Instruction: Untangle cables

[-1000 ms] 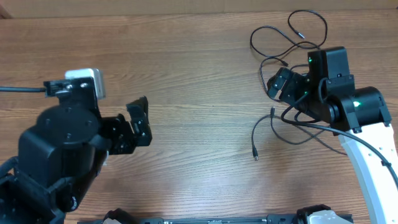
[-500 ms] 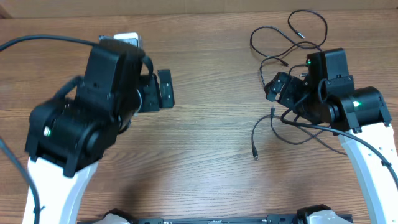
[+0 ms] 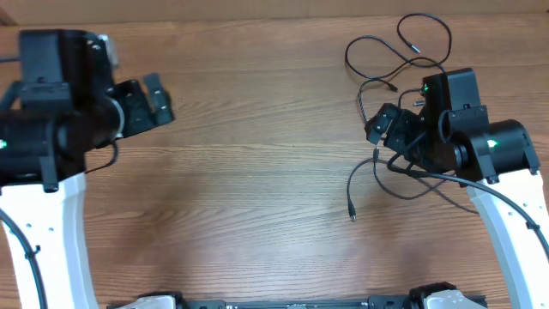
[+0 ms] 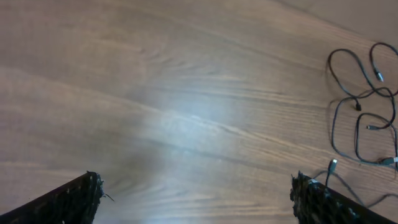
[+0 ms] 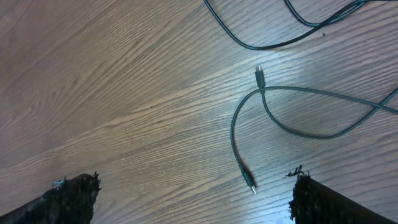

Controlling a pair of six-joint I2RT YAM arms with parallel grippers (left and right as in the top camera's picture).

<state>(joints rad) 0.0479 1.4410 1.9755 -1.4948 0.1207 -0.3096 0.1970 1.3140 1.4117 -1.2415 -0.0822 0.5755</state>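
Several thin black cables lie loose on the wooden table at the right; their loops (image 3: 346, 53) spread at the back and one strand ends in a plug (image 3: 352, 215) nearer the front. My right gripper (image 3: 386, 125) hangs open over the middle of them. In the right wrist view a curved strand (image 5: 232, 134) with a small plug (image 5: 250, 182) lies between the wide-apart fingers (image 5: 320, 200), untouched. My left gripper (image 3: 152, 101) is open at the far left, well away from them. The left wrist view shows the cables (image 4: 333, 124) far off at the right, and its fingertips (image 4: 68, 202) are empty.
The wooden table (image 3: 257, 172) stretches bare between the two arms. A thicker black cable (image 3: 429, 174) belonging to the right arm runs beside the thin ones. The white right arm (image 3: 506, 223) stands at the right edge and the white left arm (image 3: 60, 232) at the left edge.
My left arm has swung up from the front left to the back left, and its gripper has drawn away to the left. The right arm and the cables have barely moved.
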